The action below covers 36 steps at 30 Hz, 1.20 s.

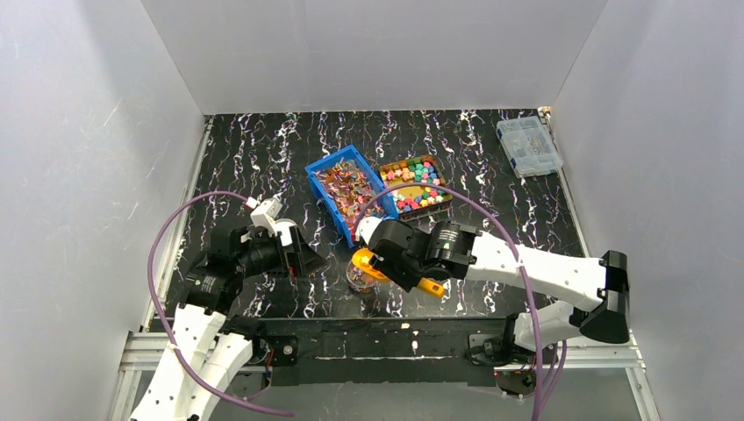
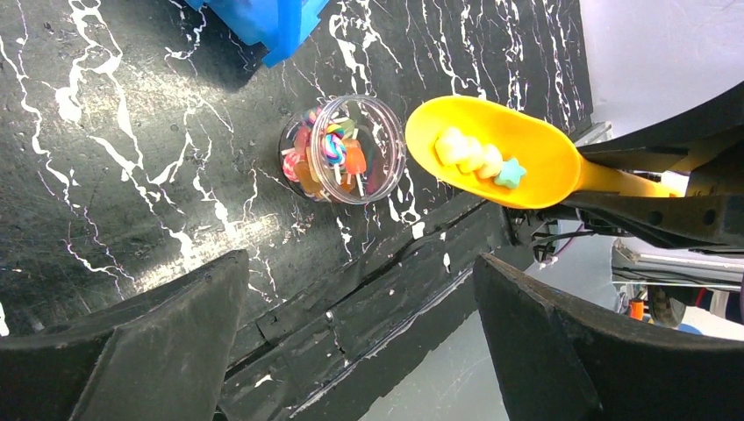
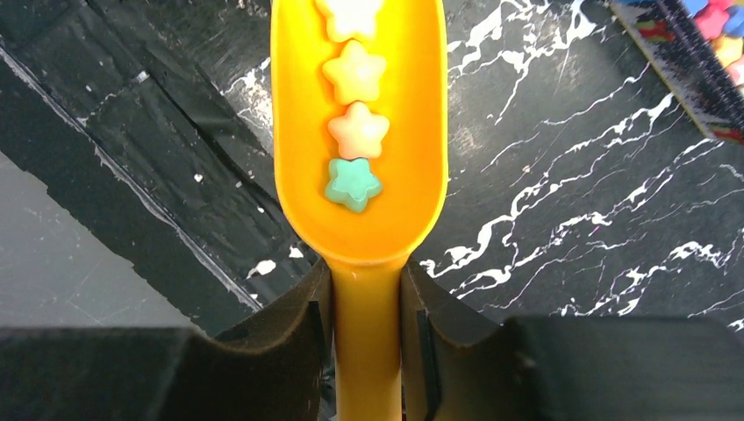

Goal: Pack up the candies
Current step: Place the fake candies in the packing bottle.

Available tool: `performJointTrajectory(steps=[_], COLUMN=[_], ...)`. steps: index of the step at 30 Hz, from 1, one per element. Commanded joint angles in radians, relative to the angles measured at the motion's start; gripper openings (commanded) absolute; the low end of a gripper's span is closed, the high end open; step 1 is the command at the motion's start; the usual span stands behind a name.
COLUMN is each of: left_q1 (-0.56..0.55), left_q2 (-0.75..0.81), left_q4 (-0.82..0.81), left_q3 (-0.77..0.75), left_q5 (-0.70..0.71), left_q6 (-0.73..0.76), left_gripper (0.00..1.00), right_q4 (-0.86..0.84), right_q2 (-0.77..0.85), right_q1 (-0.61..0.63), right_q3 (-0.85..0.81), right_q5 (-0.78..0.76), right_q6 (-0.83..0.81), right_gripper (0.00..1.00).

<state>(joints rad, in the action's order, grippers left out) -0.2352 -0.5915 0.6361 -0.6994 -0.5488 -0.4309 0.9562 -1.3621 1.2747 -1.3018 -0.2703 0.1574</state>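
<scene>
Your right gripper (image 3: pixel 367 309) clamps the handle of the yellow scoop (image 3: pixel 303 140), whose candies (image 3: pixel 358 130) line its long axis, pointing at the jar (image 2: pixel 342 149); your left gripper (image 2: pixel 360 263) gapes empty.

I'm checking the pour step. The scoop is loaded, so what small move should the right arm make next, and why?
Probably shift the scoop sideways until its tip is over the jar, before any tilt. The right gripper is shut on the scoop, and four star candies lie in it. In the left wrist view, the scoop appears beside the jar's mouth, not over it.
</scene>
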Motion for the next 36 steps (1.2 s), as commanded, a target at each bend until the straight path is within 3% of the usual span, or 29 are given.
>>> performJointTrajectory(steps=[1,15,36], left_q1=[-0.004,-0.004,-0.004], left_q2=[0.013,0.022,0.034], left_q4=[0.004,0.003,-0.001], left_q3=[0.009,0.011,0.012], left_q5=[0.01,0.012,0.012], left_q6=[0.002,0.001,0.001], left_gripper=[0.98,0.98,0.98], right_q4=[0.054,0.254,0.45], right_q2=[-0.031,-0.215,-0.352], right_q1=[0.017,0.02,-0.001], right_q3=[-0.06,-0.184,-0.337], right_q5=[-0.001,0.0,0.019], right_q6=[0.064,0.069,0.057], right_gripper=[0.01,0.01,0.01])
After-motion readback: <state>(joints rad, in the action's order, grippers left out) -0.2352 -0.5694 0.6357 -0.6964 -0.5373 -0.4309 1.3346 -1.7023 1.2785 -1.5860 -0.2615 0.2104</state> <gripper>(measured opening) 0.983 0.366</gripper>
